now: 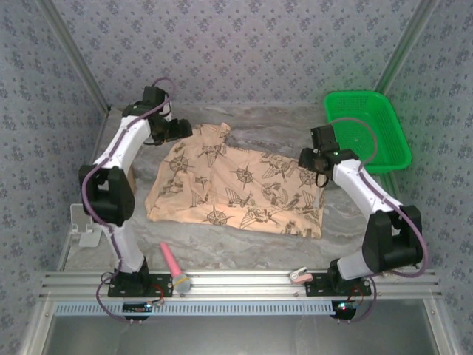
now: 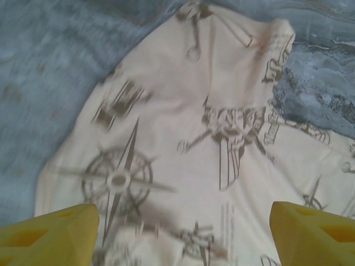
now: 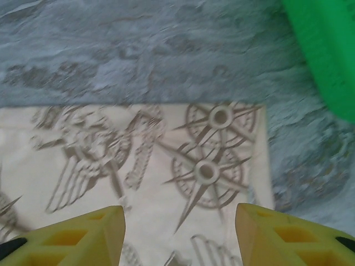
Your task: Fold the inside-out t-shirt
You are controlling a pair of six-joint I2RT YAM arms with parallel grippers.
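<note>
I count one peach-tan cloth t-shirt (image 1: 236, 188) with dark compass prints, one green plastic basket (image 1: 380, 122), one pink-handled tool (image 1: 175, 268), one white plastic bracket (image 1: 85, 225), and two white-and-black robot arms: left arm (image 1: 118, 159), right arm (image 1: 362, 188).

Patterned walls (image 1: 244, 44), pale blue-grey with small dark floral sprigs, close in the top, left and right of the top view. Slim metal posts (image 1: 74, 55) run diagonally down from both upper corners. A grey marbled surface (image 1: 281, 126) fills the centre, and a ribbed aluminium rail (image 1: 236, 279) crosses the bottom. The light is soft and even.
</note>
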